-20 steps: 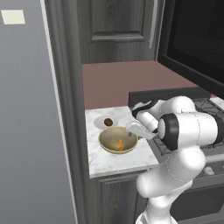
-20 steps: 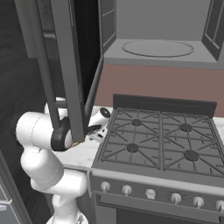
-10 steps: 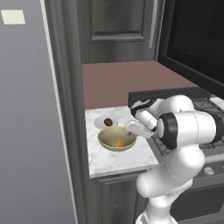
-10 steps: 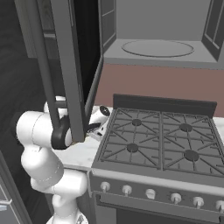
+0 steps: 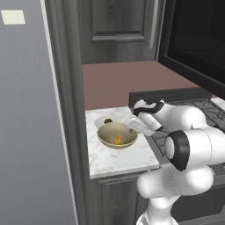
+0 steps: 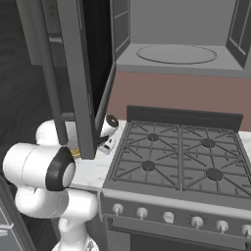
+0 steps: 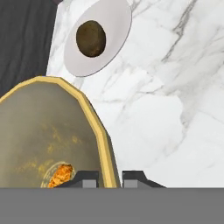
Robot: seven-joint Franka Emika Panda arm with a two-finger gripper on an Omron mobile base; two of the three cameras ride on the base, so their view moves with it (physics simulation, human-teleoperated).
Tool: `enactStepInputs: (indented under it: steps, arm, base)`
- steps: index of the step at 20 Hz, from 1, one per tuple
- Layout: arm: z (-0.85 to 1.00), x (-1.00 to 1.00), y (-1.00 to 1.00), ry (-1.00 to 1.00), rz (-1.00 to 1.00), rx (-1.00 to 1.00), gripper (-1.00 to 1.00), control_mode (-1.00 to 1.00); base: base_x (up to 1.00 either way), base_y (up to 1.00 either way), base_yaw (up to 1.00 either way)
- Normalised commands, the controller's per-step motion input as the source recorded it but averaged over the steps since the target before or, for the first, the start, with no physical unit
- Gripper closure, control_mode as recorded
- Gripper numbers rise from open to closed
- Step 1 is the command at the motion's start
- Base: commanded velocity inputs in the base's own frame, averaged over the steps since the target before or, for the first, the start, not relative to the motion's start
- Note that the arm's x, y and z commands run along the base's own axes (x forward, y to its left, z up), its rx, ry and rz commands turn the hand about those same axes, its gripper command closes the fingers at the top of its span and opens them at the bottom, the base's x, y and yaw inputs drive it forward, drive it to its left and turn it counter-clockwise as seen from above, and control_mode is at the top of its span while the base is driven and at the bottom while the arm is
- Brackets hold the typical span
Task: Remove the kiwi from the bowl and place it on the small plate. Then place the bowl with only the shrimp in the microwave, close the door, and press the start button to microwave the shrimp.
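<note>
Fingers (image 7: 109, 178) are closed on the lighter rim of the wide shallow tan-gold bowl (image 7: 48, 140), one dark tip inside the wall and one outside, so the rim is pinched between them. A rim pinch looks like the sensible hold here: the bowl is too wide to span, and this grip leaves the contents undisturbed.

Tiny bright orange curled shrimp (image 7: 61, 174) lies alone at the bottom of the bowl, close to the inner finger. Tiny dark brown-olive kiwi (image 7: 90, 38) already sits on the small flat whitish-grey plate (image 7: 114, 26), which rests on the white marble tabletop (image 7: 175, 113) just beyond the bowl. Judgement: the sorting step is done and the bowl transfer is starting.

From the left base camera, the bowl (image 5: 117, 134) is held just above the tabletop (image 5: 118, 158) at the left of the stove, with the plate and kiwi (image 5: 107, 121) behind it, toward the wall.

Large black microwave (image 6: 176, 46) hangs above, its wide black door (image 6: 78, 73) swung open to the left, grey interior and glass turntable exposed. Judgement: the bowl must be lifted level and routed around the door edge to keep the shrimp in.
</note>
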Motion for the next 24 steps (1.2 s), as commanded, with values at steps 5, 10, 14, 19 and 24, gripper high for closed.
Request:
enactStepInputs:
  steps: [5,10,14,19,24]
  arm:
    - [0.49,-0.02,0.47,0.0,-0.15,0.0,1.0,-1.0]
    - [0.57,-0.31,0.04,0.0,-0.18,0.01,1.0,-1.0]
    - [0.55,-0.53,0.0,0.0,-0.25,0.04,1.0,-1.0]
    - [0.63,-0.82,-0.01,0.0,-0.27,0.05,1.0,-1.0]
    - [0.5,-1.0,-0.07,0.0,-0.25,0.03,1.0,-1.0]
  base:
    - [0.0,0.0,0.0]
    - [0.0,0.0,0.0]
    - [0.0,0.0,0.0]
    - [0.0,0.0,0.0]
    - [0.0,0.0,0.0]
